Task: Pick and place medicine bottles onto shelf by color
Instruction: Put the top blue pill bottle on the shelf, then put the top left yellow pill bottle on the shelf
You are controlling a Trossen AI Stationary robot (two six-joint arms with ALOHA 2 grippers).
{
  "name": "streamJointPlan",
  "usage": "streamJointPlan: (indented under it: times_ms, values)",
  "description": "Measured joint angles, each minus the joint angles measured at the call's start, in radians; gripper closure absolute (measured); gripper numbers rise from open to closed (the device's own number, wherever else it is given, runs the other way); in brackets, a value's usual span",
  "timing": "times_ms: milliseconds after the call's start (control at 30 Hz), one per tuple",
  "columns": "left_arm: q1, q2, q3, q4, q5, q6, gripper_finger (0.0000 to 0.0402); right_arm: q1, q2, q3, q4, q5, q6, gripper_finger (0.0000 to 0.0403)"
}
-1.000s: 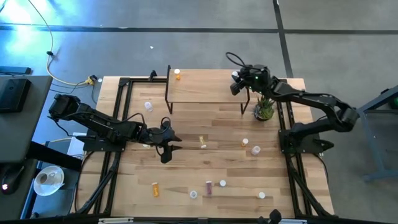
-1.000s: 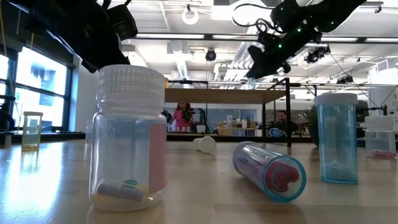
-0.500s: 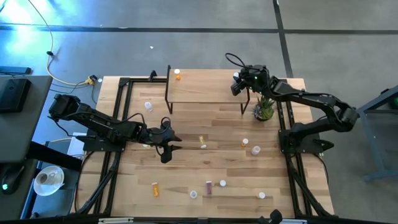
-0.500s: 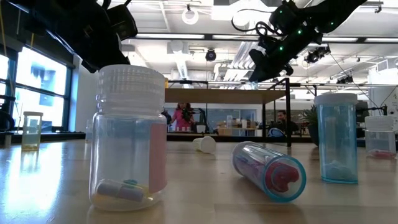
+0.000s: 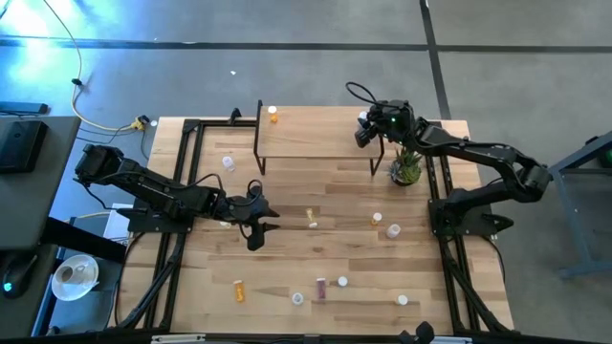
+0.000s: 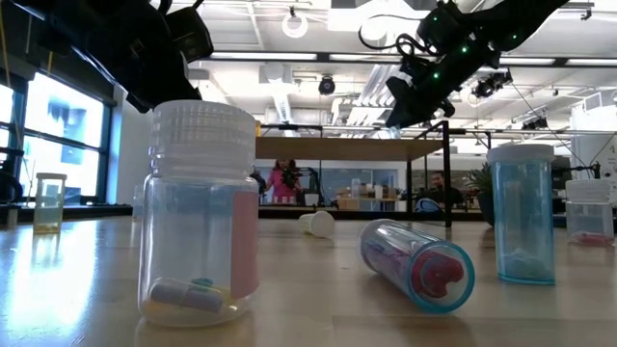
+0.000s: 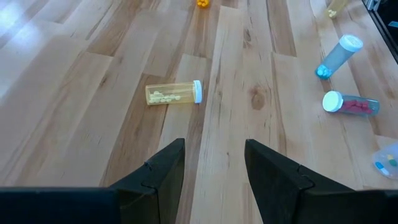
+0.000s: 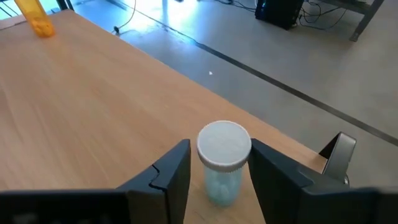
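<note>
Right gripper (image 8: 214, 177) opens around one pale bottle (image 8: 222, 160); left gripper (image 7: 214, 168) gapes.

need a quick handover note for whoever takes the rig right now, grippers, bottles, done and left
Right gripper is over the right end of the shelf, fingers either side of a pale blue bottle standing on the shelf top; they are opening to release it.
Left gripper is open and empty, low over the table, facing a lying yellow bottle.
Done: one orange bottle sits at the shelf's left end.
Left: about a dozen bottles scattered across the table.
</note>
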Motion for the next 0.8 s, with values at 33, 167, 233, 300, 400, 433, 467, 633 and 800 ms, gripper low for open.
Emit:
streamJointPlan:
  times_ms: [33,167,233,300,400,433,467,633,800]
  values:
    - [0.000,0.000,0.000,0.000,0.000,0.000,0.0243,0.000,0.000,0.000,0.004,0.000,0.000,0.0250]
    - [0.000,0.000,0.000,0.000,0.000,0.000,0.0243,0.000,0.000,0.000,0.017,0.000,0.000,0.0245]
    - [0.000,0.000,0.000,0.000,0.000,0.000,0.0243,0.000,-0.002,0.000,0.017,0.000,-0.001,0.0245]
    - [0.000,0.000,0.000,0.000,0.000,0.000,0.0243,0.000,-0.009,0.000,0.018,0.000,-0.004,0.0244]
    - [0.000,0.000,0.000,-0.001,0.000,0.000,0.0243,0.000,-0.031,0.000,0.018,0.000,-0.008,0.0244]
    - [0.000,0.000,0.000,-0.001,0.000,0.000,0.0243,0.000,-0.042,0.001,0.017,0.000,-0.008,0.0244]
    - [0.000,0.000,0.000,-0.002,0.000,0.000,0.0243,0.000,-0.052,0.001,0.017,0.000,-0.008,0.0244]
    - [0.000,0.000,0.000,-0.003,0.000,0.000,0.0243,0.000,-0.106,0.002,0.013,0.000,-0.008,0.0244]
    - [0.000,0.000,0.000,-0.004,0.000,0.000,0.0243,0.000,-0.155,0.002,-0.013,0.001,-0.012,0.0244]
